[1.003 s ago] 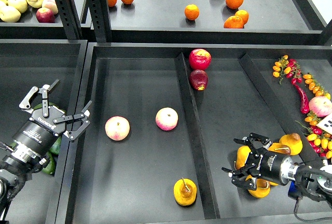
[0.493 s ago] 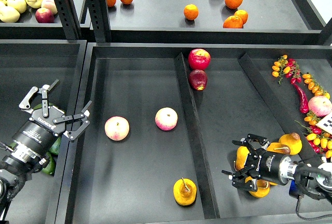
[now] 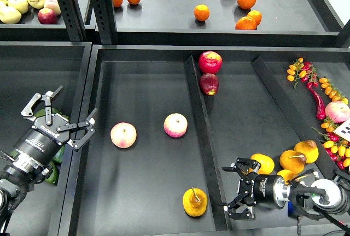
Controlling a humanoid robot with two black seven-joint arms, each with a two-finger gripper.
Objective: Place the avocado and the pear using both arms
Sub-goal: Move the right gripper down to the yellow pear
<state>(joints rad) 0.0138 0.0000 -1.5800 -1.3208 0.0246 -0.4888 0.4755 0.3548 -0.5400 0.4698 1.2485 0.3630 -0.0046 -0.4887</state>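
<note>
The left gripper (image 3: 57, 118) hangs over the left bin with its jaws spread wide and empty — dark green avocados (image 3: 53, 171) lie under its arm, mostly hidden. The right gripper (image 3: 234, 188) — jaws also open, holding nothing — sits low beside the divider (image 3: 201, 137). The pear (image 3: 195, 201) rests just across it, stem up, near two pink-cream apples (image 3: 123, 135).

Light was bright and even, falling from above. Fruit cast short, soft shadows on the matte black trays (image 3: 147, 192), which showed faint sheen and no hard glare. Focus was sharp throughout, without motion blur. A white patch at the top right corner was overexposed.
</note>
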